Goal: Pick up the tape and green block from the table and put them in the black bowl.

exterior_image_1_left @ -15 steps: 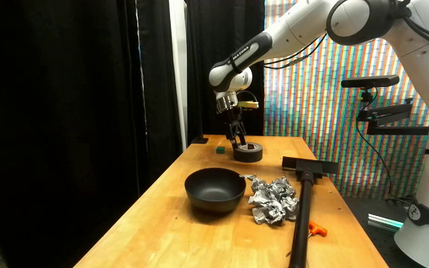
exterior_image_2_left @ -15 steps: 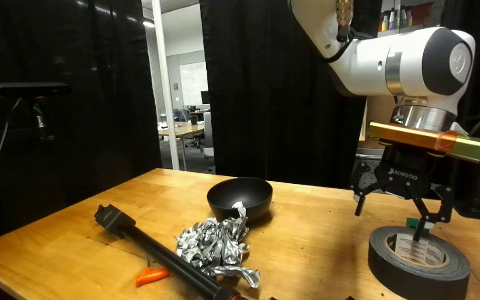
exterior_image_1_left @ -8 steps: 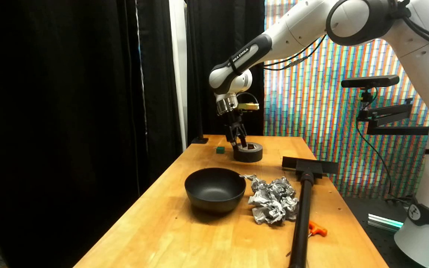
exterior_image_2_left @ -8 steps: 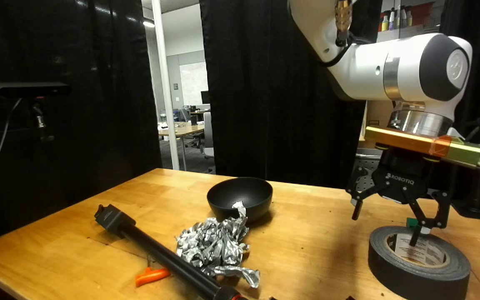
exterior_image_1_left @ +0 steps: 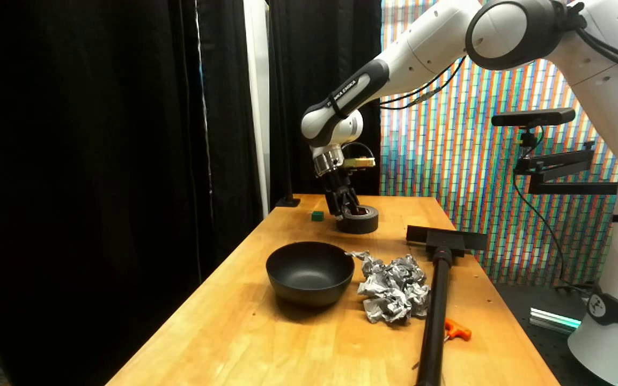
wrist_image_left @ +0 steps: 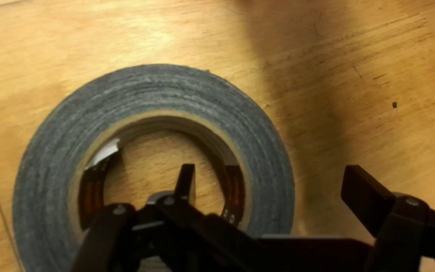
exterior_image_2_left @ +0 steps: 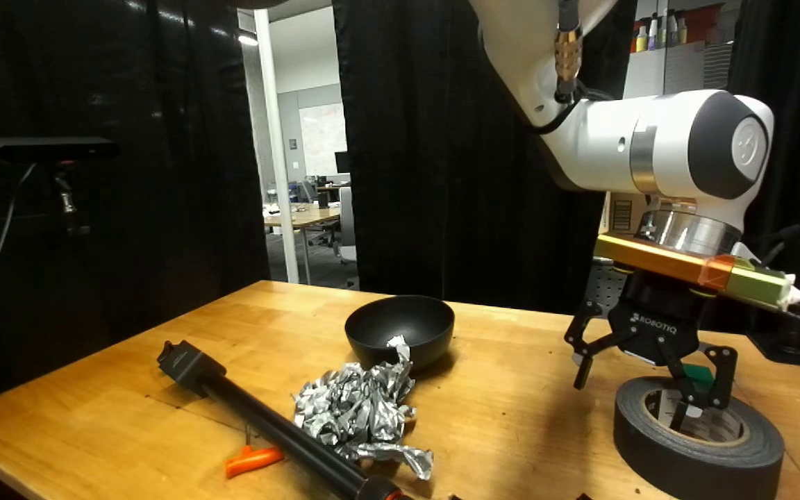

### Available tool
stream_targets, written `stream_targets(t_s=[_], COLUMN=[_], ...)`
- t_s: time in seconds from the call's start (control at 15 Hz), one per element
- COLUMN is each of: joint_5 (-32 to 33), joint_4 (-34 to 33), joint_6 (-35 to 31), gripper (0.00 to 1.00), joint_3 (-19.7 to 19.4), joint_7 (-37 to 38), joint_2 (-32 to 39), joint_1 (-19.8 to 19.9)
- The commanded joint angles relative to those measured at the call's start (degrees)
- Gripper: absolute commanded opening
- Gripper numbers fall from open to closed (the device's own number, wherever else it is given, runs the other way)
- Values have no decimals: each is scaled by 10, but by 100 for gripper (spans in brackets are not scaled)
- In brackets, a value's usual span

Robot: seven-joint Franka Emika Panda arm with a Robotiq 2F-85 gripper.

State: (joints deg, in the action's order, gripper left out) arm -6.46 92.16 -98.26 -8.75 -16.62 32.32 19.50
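While the black tape (exterior_image_2_left: 698, 459) lies flat on the bench (exterior_image_2_left: 511, 389), hole upward, the tool (exterior_image_2_left: 628, 405) stands astride one side of its ring, jaws spread wide and released. In the wrist view one finger (wrist_image_left: 184, 181) shows inside the outline of the tape's hole; the other finger (wrist_image_left: 364, 198) is outside the roll, over the bench, with a gap between it and the tape. How deep the inner finger dips is hard to tell. Within the hole, the core carries dark print and a white patch, and wood grain shows at the bottom.

The green block (exterior_image_2_left: 700, 373) sits on the bench near the tape, just behind it in an exterior view, where the tool's linkage partly covers the block.

The black bowl (exterior_image_1_left: 309, 297) stands upright, well apart from the tape in both exterior views; its inside is in sight, a smooth black wall and a base with a pale sheen. Crumpled silvery foil (exterior_image_2_left: 358, 408) lies left of the tape in an exterior view, a strip of it rising in front of the bowl's rim; whether the two touch cannot be told. Also left of the tape are a long black pole (exterior_image_2_left: 275, 419) and an orange handle (exterior_image_2_left: 253, 460).
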Motion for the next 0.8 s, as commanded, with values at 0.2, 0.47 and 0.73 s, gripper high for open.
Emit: stream_targets(t_s=[0.2, 0.47, 0.73], joint_5=[10, 31, 47], joint_4=[7, 13, 3], joint_6=[-5, 0, 15], gripper=[51, 20, 8], joint_3=[0, 0, 7], joint_7=[17, 23, 62], joint_2=[-12, -28, -51], joint_1=[-6, -19, -52])
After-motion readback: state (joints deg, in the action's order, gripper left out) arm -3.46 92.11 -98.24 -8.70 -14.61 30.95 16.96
